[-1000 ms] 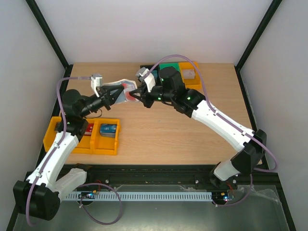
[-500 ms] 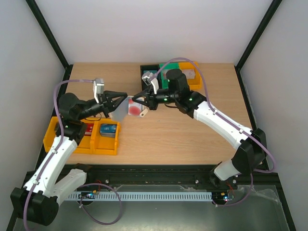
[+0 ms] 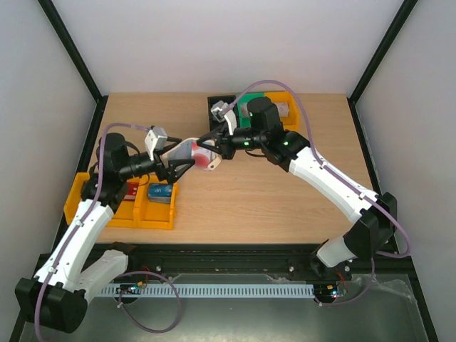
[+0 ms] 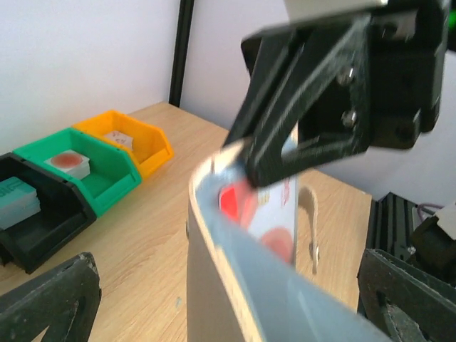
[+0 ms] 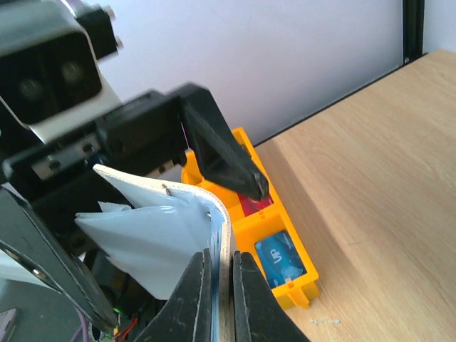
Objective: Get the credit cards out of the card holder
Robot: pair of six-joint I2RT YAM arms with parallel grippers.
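Note:
The card holder (image 3: 189, 151), cream outside and blue-grey inside, hangs above the table's middle left. My right gripper (image 3: 208, 147) is shut on its edge; the right wrist view shows both fingers (image 5: 196, 296) pinching the holder's wall (image 5: 153, 239). My left gripper (image 3: 181, 157) stands open, its fingers (image 4: 50, 299) wide on either side of the holder (image 4: 214, 285) and apart from it. A card with a white and red face (image 4: 274, 214) shows inside the holder. A red card (image 5: 249, 206) lies in the yellow bin at the left.
A yellow three-part bin (image 3: 146, 212) at the table's left edge holds the red card (image 3: 131, 191) and a blue card (image 3: 161, 192). At the back stand a black bin (image 3: 216, 107), a green bin (image 3: 249, 99) and a yellow bin (image 3: 283, 108), each with small items.
My left gripper has opened and let go of the card holder, and has come a little nearer. The right gripper keeps its hold on the holder.

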